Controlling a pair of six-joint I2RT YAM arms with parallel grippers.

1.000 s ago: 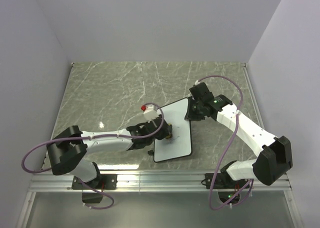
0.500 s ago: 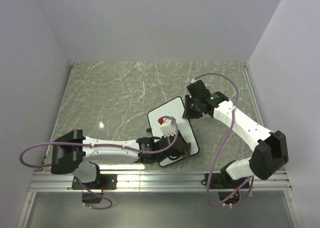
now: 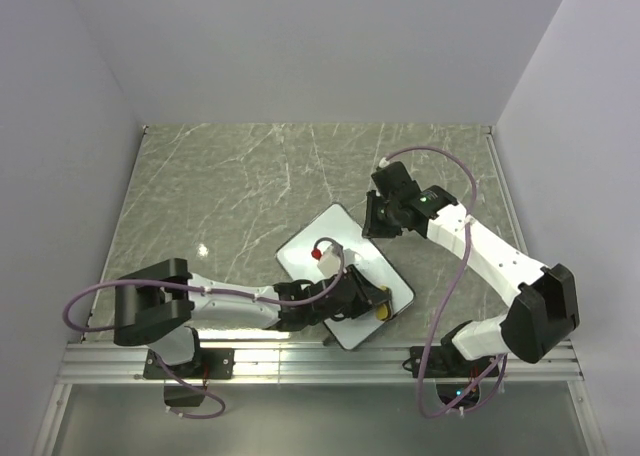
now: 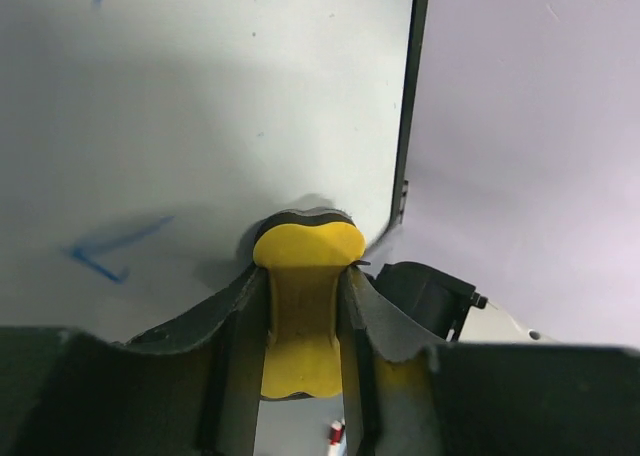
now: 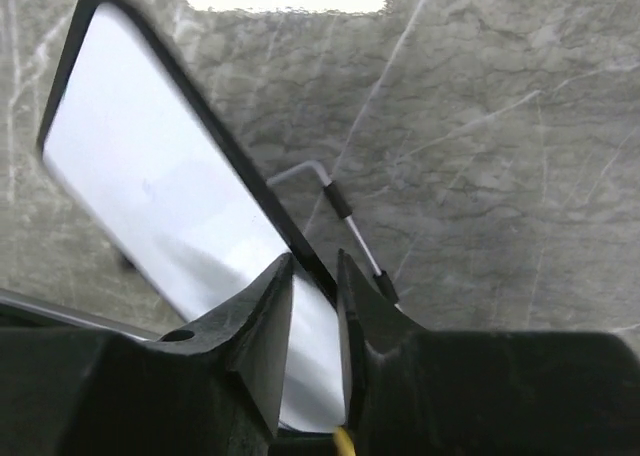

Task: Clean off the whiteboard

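Observation:
The whiteboard [image 3: 312,244] lies skewed on the marble table near its front edge. In the left wrist view the whiteboard [image 4: 200,126] carries two blue marks [image 4: 108,258]. My left gripper [image 3: 378,304] is shut on the yellow eraser [image 4: 305,306] and presses it on the board close to its black right frame. My right gripper [image 3: 372,224] is at the board's far right edge. In the right wrist view its gripper [image 5: 315,261] is closed to a narrow gap with the board's [image 5: 170,186] black frame between the fingers.
A thin metal wire leg with a black sleeve [image 5: 345,211] sticks out from under the board beside my right fingers. The metal rail [image 3: 320,361] runs along the table's near edge, just below the board's near corner. Walls close in on three sides.
The left gripper has swept the eraser from the board's middle across to its near right corner. The board has turned counterclockwise and slid towards the front. The right gripper stayed at its edge.

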